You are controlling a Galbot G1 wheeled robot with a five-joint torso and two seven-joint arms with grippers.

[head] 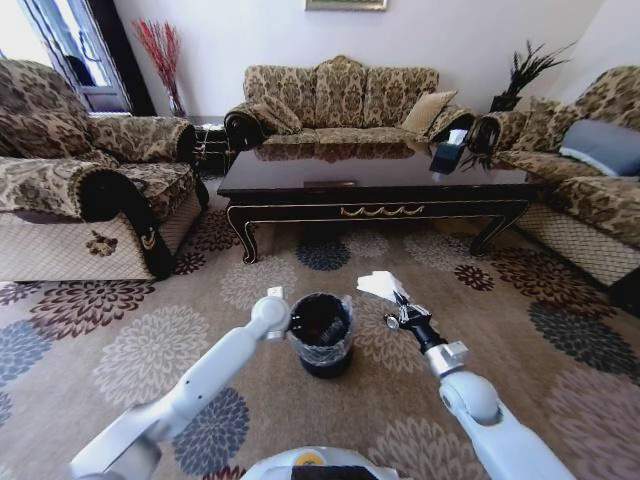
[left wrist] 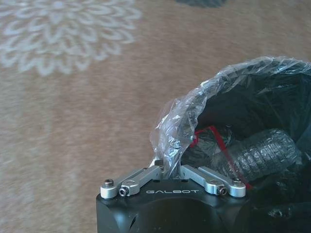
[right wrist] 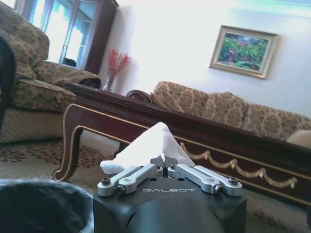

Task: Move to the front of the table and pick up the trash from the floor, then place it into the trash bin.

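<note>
Fingers of right gripper (right wrist: 165, 160) pinched closed on white paper trash (right wrist: 146, 148), lower centre-right of head frame, just right of trash bin (head: 321, 335). Left gripper (left wrist: 167, 167) fingers closed on bin's plastic liner (left wrist: 177, 128) at rim. Bin on floor (head: 150, 350), frame centre-bottom, holds clear bottle (left wrist: 257, 155). Dark worktop (head: 370, 180) beyond.

Patterned three-seat sofa (head: 340, 98) along the back wall, red dried stems in a vase (head: 160, 55) left of it, spiky dark plant (head: 522, 72) to its right, framed landscape painting (right wrist: 243, 51) above it, matching armchair (head: 85, 190) further left.
</note>
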